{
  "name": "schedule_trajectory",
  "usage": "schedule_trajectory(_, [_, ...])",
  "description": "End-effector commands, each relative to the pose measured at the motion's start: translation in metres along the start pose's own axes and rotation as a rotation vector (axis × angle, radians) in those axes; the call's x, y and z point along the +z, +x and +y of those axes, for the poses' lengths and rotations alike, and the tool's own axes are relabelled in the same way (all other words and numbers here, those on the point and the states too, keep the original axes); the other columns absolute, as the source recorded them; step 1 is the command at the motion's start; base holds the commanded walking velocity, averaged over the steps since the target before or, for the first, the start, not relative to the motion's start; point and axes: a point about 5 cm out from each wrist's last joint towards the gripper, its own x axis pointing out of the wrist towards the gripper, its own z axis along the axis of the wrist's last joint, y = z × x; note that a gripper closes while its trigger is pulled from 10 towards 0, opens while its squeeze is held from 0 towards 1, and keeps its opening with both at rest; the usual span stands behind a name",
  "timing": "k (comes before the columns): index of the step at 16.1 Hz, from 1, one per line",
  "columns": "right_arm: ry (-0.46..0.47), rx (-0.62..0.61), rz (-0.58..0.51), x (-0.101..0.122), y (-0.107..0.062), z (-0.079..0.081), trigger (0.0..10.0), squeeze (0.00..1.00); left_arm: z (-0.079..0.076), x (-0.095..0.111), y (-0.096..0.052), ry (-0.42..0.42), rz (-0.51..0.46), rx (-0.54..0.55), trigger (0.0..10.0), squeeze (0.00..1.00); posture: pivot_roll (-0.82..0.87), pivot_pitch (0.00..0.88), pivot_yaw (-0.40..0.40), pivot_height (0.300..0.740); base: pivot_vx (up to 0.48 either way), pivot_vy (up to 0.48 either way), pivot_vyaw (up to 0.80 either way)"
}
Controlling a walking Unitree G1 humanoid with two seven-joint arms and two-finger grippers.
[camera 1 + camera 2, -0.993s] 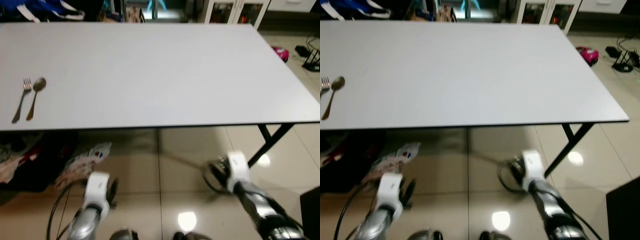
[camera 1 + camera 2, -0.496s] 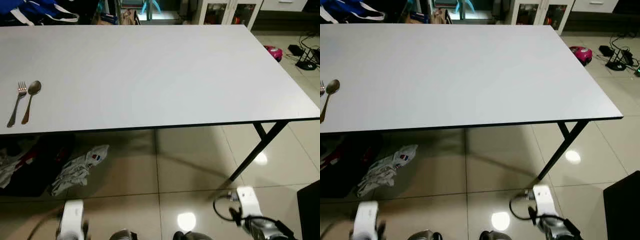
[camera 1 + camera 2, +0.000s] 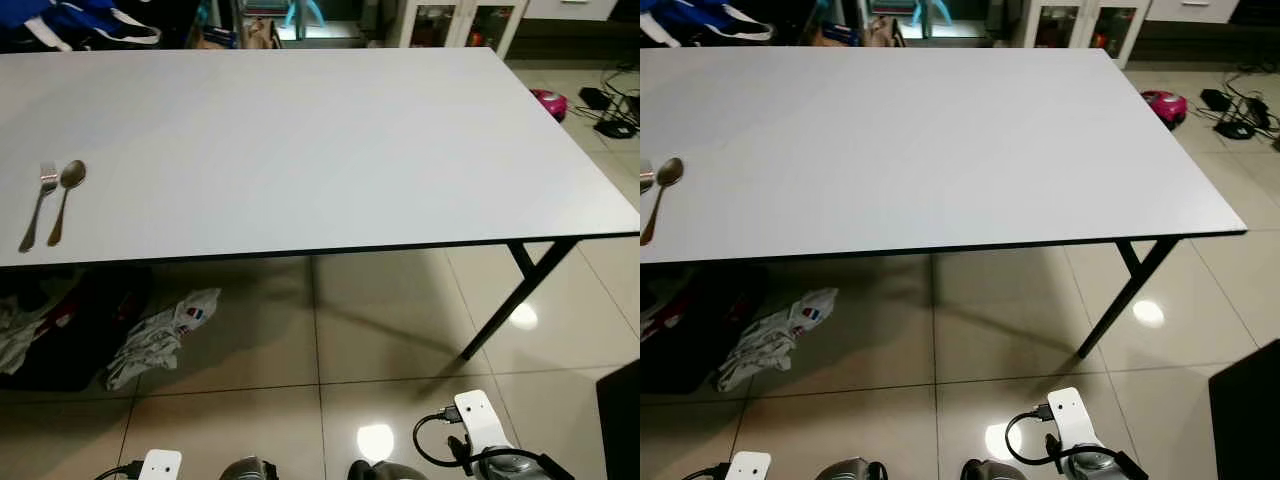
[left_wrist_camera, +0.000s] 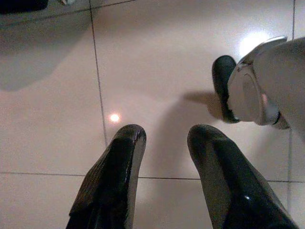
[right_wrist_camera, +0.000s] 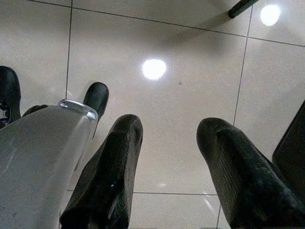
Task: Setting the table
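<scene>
Grey laminate covered the long surface, where a metal fork and metal spoon lay side by side at nine o'clock. Both arms had been lowered since a second before; the left end effector and right end effector hung spread and empty over the tiled floor, suggesting more settings were to be fetched.

A long white table on black legs stands over glossy beige floor tiles reflecting ceiling lights. Crumpled clothes lie beneath it; white glass-fronted cabinets line the far wall.
</scene>
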Motion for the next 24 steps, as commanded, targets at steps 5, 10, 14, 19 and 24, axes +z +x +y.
schedule_trajectory(5, [-0.002, -0.008, 0.007, -0.002, 0.000, 0.000, 10.0, 0.00, -0.006, 0.008, 0.002, 0.056, -0.020, -0.022, 10.0, 0.00, -0.10, 0.087, 0.003, 0.740, 0.000, 0.000, 0.00])
schedule_trajectory(10, [-0.002, -0.009, 0.017, -0.006, 0.000, 0.001, 10.0, 0.00, -0.008, 0.006, 0.001, 0.062, -0.012, -0.033, 10.0, 0.00, -0.10, 0.081, 0.006, 0.740, 0.000, 0.000, 0.00])
schedule_trajectory(14, [-0.006, -0.007, 0.019, -0.006, 0.000, 0.001, 10.0, 0.00, -0.007, 0.007, 0.001, 0.051, -0.016, -0.027, 10.0, 0.00, -0.10, 0.077, 0.002, 0.740, 0.000, 0.000, 0.00])
schedule_trajectory(19, [-0.016, -0.007, 0.020, -0.005, 0.000, 0.001, 10.0, 0.00, -0.007, 0.012, 0.002, 0.055, -0.027, -0.028, 10.0, 0.00, -0.10, 0.060, -0.006, 0.740, 0.000, 0.000, 0.00])
schedule_trajectory(24, [-0.018, -0.006, 0.012, -0.001, 0.000, 0.003, 10.0, 0.00, -0.003, 0.020, 0.004, 0.079, -0.045, -0.025, 10.0, 0.00, -0.11, 0.042, 0.002, 0.740, 0.000, 0.000, 0.00])
